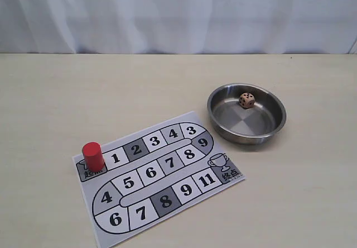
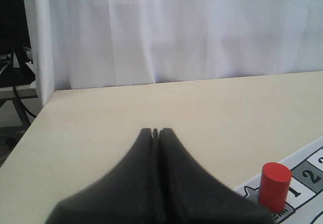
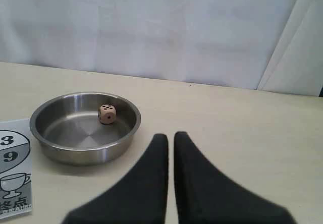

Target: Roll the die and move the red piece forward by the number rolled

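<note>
The die [image 1: 246, 100] lies inside the steel bowl [image 1: 245, 138], near its far side, and also shows in the right wrist view as the die [image 3: 107, 114] in the bowl [image 3: 81, 154]. The red piece [image 1: 93, 156] stands upright on the start square at the left end of the numbered board [image 1: 163, 201], beside square 1. My left gripper [image 2: 155, 131] is shut and empty, hovering over bare table with the red piece [image 2: 274, 186] off to one side. My right gripper [image 3: 170, 135] has its fingers together with only a thin slit, holding nothing, a short way from the bowl. Neither gripper appears in the exterior view.
The board [image 2: 309, 167] is a printed paper sheet lying flat, with a trophy square at its end nearest the bowl [image 3: 12, 184]. A white curtain [image 1: 178, 13] hangs behind the table. The table's edge [image 2: 30, 128] drops off at the side of the left wrist view.
</note>
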